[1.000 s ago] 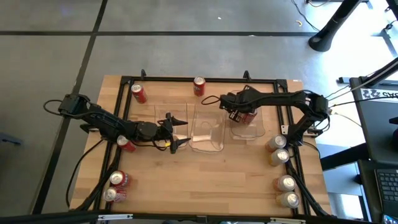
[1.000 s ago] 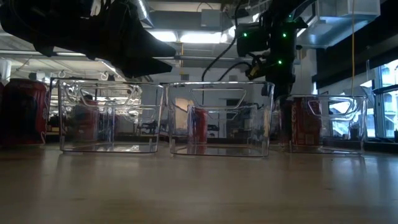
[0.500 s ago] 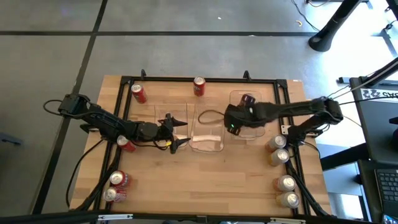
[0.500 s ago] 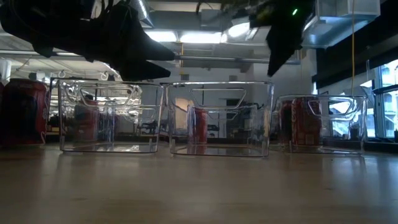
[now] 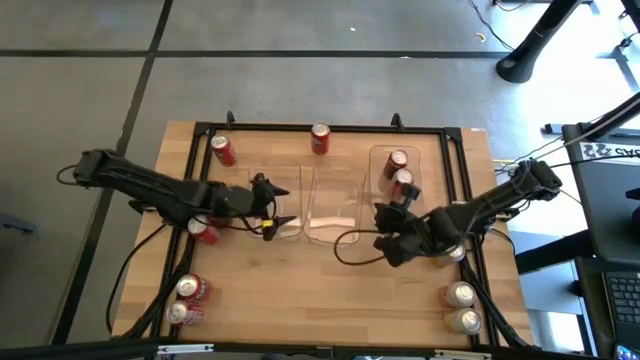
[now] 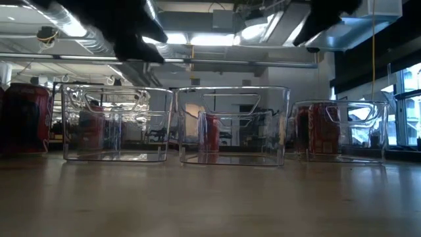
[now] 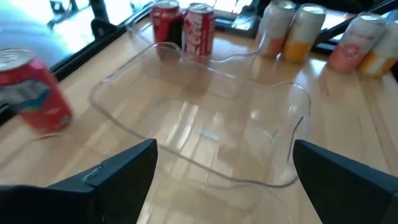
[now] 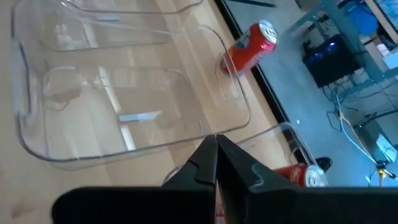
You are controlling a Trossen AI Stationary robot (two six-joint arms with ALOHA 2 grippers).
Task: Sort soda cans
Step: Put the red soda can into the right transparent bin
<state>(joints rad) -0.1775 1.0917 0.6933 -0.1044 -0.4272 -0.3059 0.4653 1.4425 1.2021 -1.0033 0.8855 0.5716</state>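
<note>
A pale wooden desk [image 5: 330,290] with a black metal frame carries three clear, glossy plastic bins with rounded corners, set in a row near its far edge. The right bin [image 5: 398,200] holds two red cans [image 5: 400,172], smooth cylinders with silver tops, standing upright; the middle bin [image 5: 332,215] and the left bin [image 5: 270,200] show nothing inside from above.

The left arm stretches low from the desk's left edge toward the centre, and its left tool [image 5: 277,212] hangs over the left bin with the fingers spread wide. The right arm reaches in from the right edge, bent low over the desk; its right tool [image 5: 385,228] sits just in front of the right bin, its fingers pressed together on nothing.

Loose red cans: one [image 5: 223,150] stands near the far left corner, one [image 5: 320,138] stands at the far edge, one [image 5: 203,231] stands under the left arm, and two [image 5: 187,300] stand at the near left corner. Two pale cans [image 5: 462,307] stand near the near right corner, and another pale can [image 5: 452,248] stands at the right edge, partly hidden by the right arm
</note>
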